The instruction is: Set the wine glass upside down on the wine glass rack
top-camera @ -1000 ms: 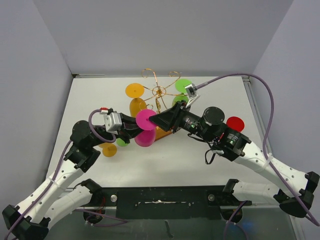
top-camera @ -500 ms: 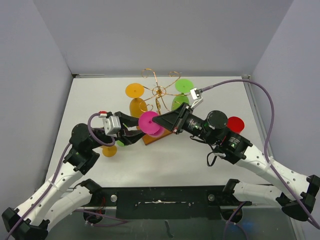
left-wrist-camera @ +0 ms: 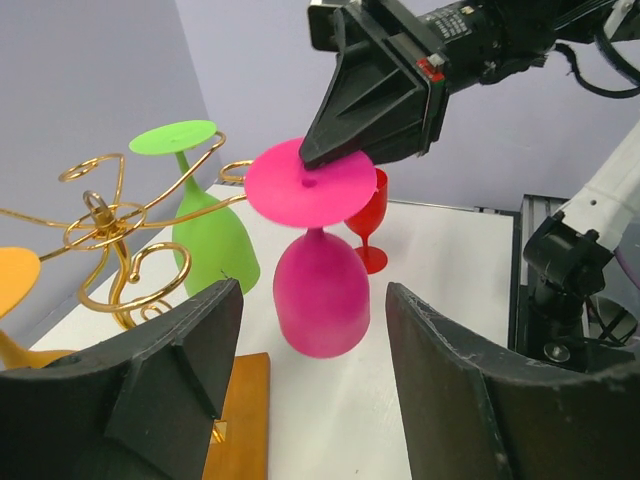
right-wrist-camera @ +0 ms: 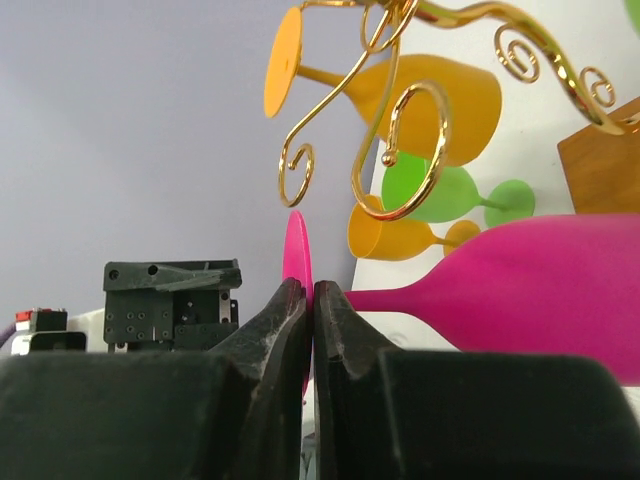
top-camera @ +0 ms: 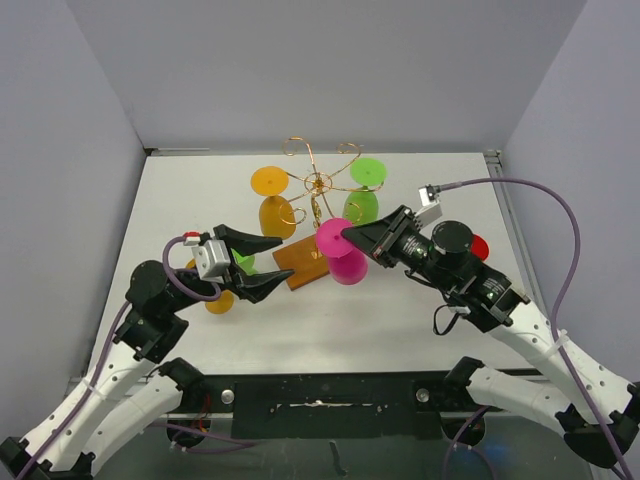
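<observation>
A pink wine glass hangs upside down, bowl lowest, just right of the rack's wooden base. My right gripper is shut on the rim of the glass's flat foot, and the bowl shows to the right in the right wrist view. The wine glass rack stands behind the glass, its gold curled arms spreading from the stem. My left gripper is open to the left of the glass, not touching it. In the left wrist view the bowl hangs beyond the open fingers.
An orange glass and a green glass hang upside down on the rack. A red glass stands behind my right arm. An orange glass and a green glass stand by my left arm.
My left gripper let go of the pink glass and drew back to the left. My right gripper shut on the glass's foot and carried the glass to the right.
</observation>
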Available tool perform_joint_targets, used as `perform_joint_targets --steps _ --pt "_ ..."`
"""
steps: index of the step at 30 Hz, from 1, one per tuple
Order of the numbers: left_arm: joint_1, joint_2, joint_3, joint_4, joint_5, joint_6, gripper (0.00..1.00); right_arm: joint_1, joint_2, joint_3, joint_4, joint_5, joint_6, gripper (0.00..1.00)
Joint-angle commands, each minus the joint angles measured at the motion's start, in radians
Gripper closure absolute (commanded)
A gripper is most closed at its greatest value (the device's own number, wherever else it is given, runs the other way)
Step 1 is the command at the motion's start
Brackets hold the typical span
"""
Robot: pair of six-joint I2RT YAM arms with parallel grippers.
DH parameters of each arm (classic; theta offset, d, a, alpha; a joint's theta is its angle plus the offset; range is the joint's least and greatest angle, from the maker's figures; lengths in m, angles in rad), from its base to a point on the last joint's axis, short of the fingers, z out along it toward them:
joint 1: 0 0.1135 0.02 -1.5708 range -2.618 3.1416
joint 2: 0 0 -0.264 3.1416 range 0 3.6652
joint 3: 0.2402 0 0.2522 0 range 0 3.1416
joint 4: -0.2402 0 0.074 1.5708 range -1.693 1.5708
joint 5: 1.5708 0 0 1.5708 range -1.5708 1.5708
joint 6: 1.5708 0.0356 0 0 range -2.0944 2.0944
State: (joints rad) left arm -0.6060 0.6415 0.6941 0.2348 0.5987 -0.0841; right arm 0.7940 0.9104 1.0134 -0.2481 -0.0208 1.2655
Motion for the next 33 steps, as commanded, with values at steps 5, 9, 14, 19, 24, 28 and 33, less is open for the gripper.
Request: perform_joint_targets --steps 5,9,14,19,24,28,33 --pt "0.003 -0.042 -0.010 -0.042 -0.108 0.043 0.42 -0.073 -0.083 0.045 -0.038 0.083 -0.027 1.00" --pt "0.002 -0.042 -0.018 -0.043 -0.123 0.050 0.42 -0.085 -0.096 0.066 -0.065 0.126 -0.046 1.00" --pt "0.003 -0.047 -0.025 -0.044 -0.138 0.056 0.42 -0.093 -0.092 0.084 -0.076 0.184 -0.059 1.00" --pt "0.003 -0.060 -0.033 -0.045 -0.168 0.060 0.42 -0.102 -0.078 0.092 -0.056 0.232 -0.073 1.00" --pt "0.003 -0.065 -0.033 -0.043 -0.179 0.061 0.42 -0.126 -0.050 0.107 -0.025 0.232 -0.080 1.00" --pt "0.002 -0.065 -0.033 -0.040 -0.181 0.061 0.42 -0.152 -0.029 0.107 0.001 0.214 -0.072 1.00" --pt "0.002 -0.065 -0.057 -0.037 -0.186 0.061 0.42 -0.195 0.003 0.097 0.050 0.138 -0.046 1.00"
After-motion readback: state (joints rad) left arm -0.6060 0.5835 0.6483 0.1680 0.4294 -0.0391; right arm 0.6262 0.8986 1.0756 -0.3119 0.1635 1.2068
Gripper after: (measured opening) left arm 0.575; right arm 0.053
